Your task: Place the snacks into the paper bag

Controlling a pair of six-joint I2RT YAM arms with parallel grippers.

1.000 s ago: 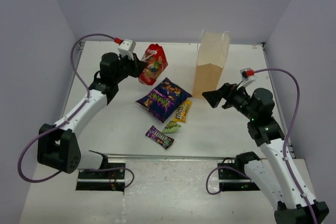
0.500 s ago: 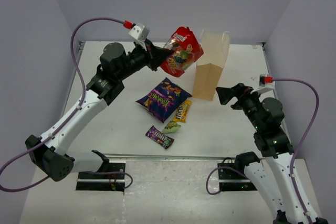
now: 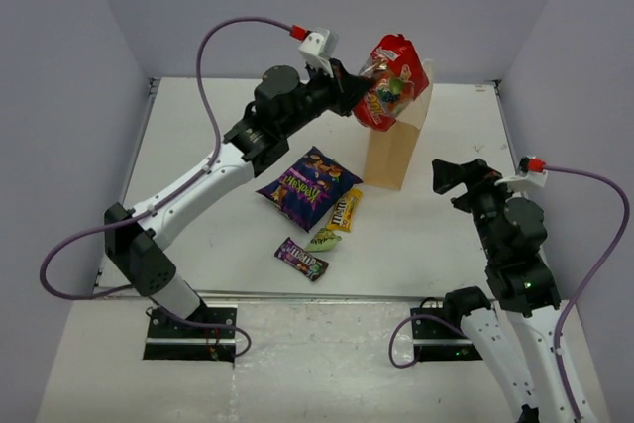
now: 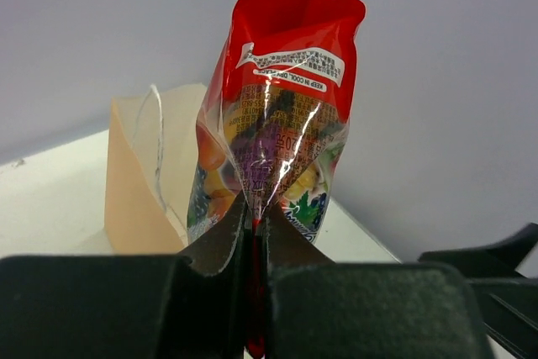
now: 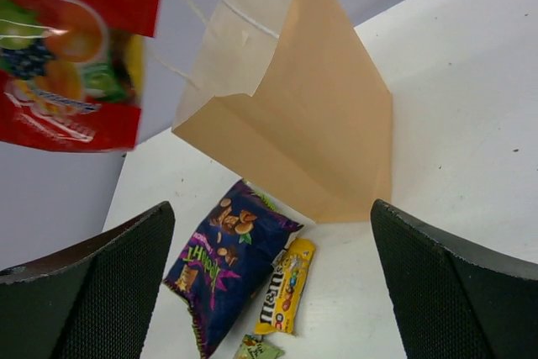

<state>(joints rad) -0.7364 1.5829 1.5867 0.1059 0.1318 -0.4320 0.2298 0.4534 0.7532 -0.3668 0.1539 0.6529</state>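
Holding the red bag [image 3: 393,81] raised near the paper bag [image 3: 394,151] mouth, left gripper [image 3: 359,96] pinched tight on its seam. Right gripper [image 3: 448,175] wide open, empty, beside the paper bag. Next, I'd say: centre over opening, lower, release.

A small white label [image 4: 292,65] near the top of the red bag [image 4: 282,149] reads "KEEP IN COOL, DRY PLACE", the yellow pack [image 5: 286,286] carries the M&M's name in brown letters, and the lettering on the purple chip bag [image 5: 220,271] is too blurred to read.
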